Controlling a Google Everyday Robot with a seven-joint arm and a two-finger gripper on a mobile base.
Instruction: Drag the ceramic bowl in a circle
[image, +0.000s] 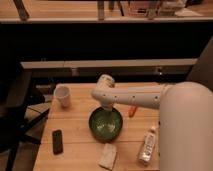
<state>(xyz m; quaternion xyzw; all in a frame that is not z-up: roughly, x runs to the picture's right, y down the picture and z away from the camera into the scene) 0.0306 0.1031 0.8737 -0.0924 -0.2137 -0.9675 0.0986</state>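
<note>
The bowl (106, 123) stands near the middle of a light wooden table (75, 125). The gripper (107, 108) is down at the bowl's far rim, at the end of the white arm (135, 96) that comes from the right. Whether it grips the rim or not, I cannot tell. On the table there are also a white cup (62, 96) at far left, a black phone (57, 141), a folded cloth (107, 156), a bottle (146, 147) and a small orange thing (132, 111). Behind the table the room is dark, with a pale ledge (100, 64) across it.
</note>
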